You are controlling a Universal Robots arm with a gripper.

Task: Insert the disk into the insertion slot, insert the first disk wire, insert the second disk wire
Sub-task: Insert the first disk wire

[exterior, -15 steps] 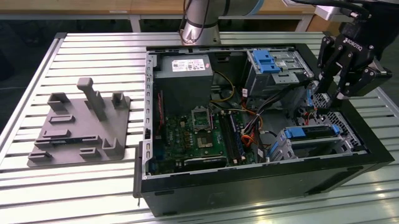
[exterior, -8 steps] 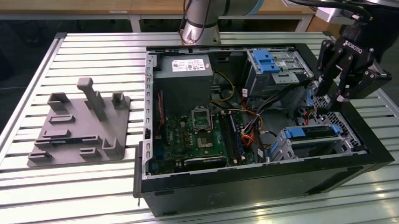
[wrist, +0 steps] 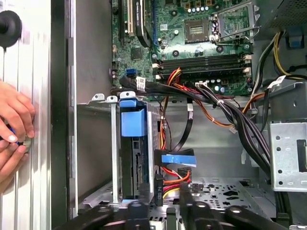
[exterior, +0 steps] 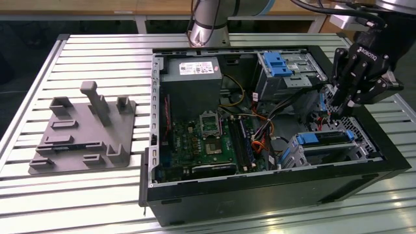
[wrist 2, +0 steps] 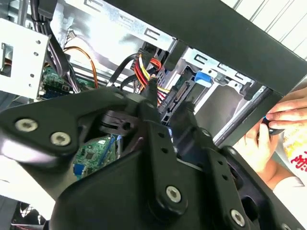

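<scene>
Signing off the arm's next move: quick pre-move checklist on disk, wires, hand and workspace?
1. The disk in the insertion slot: ok, it sits between the cage walls.
2. The blue-tabbed flat cable at the disk's edge: cannot tell if plugged in.
3. The red-yellow-black power connector at the disk's edge: cannot tell if seated.
4. The hand free: ok, open with nothing between its tips, close to those two connectors.
5. Workspace free of people: not ok, a person's hand is just outside the case wall, level with the slot.
</scene>
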